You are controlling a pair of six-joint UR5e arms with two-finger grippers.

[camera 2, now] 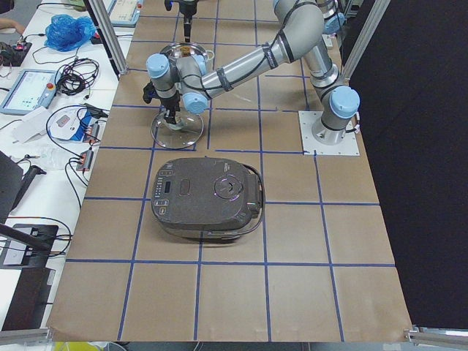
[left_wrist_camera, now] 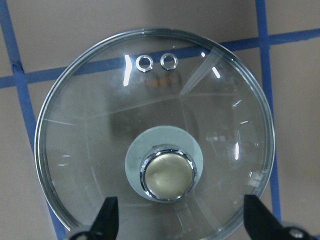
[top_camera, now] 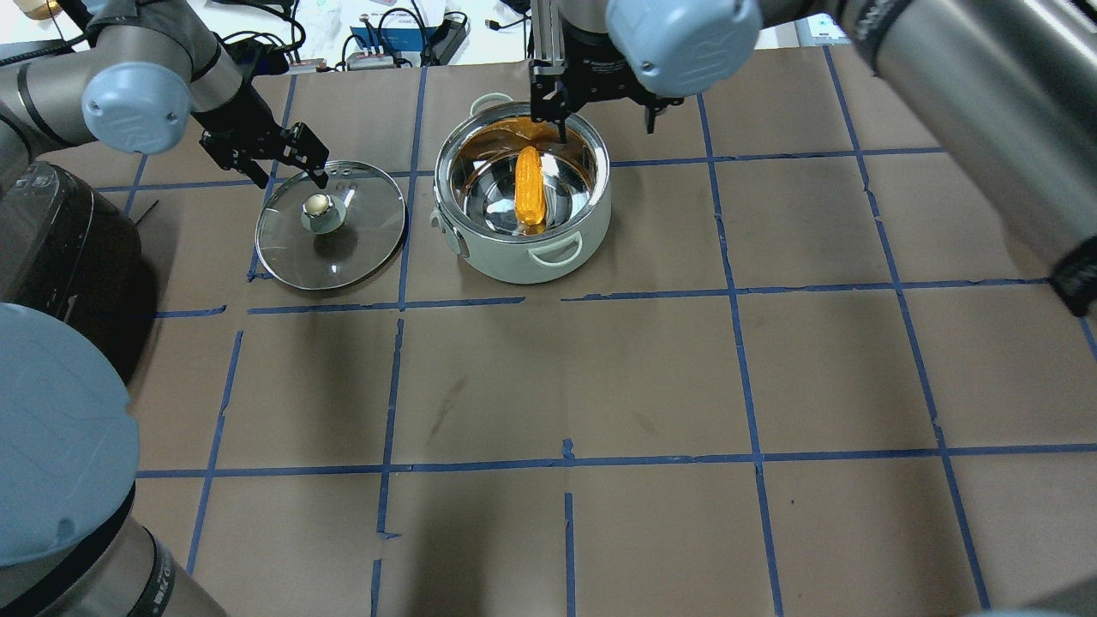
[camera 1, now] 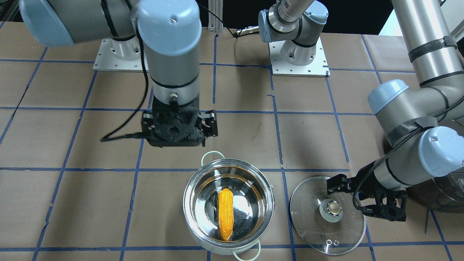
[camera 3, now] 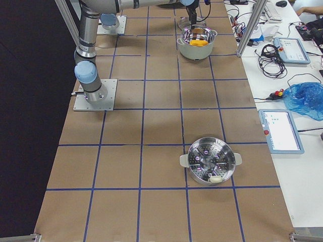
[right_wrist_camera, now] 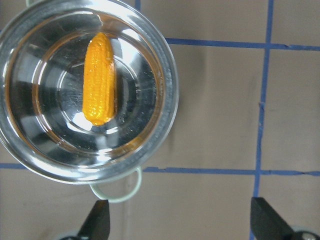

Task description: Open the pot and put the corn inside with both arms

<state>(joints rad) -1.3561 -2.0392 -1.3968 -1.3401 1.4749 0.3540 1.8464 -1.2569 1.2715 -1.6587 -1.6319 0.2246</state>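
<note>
The steel pot (camera 1: pixel 187 203) stands open with no lid on it, and it also shows in the overhead view (top_camera: pixel 514 257). The yellow corn (camera 1: pixel 225 214) lies inside on the pot's bottom, seen too from above (top_camera: pixel 530 187) and in the right wrist view (right_wrist_camera: pixel 99 80). The glass lid (camera 1: pixel 311 221) lies flat on the table beside the pot, knob up (left_wrist_camera: pixel 167 175). My left gripper (top_camera: pixel 293 176) hovers above the lid, open and empty, its fingertips (left_wrist_camera: pixel 107 215) well above the knob. My right gripper (top_camera: pixel 606 128) is open and empty above the pot's edge nearest the robot.
A dark rice cooker (camera 2: pixel 208 197) sits on the robot's left side of the table, close to the left arm's elbow. A steamer basket (camera 3: pixel 209 161) stands far off on the right side. The arm bases (camera 1: pixel 299 54) are behind the pot.
</note>
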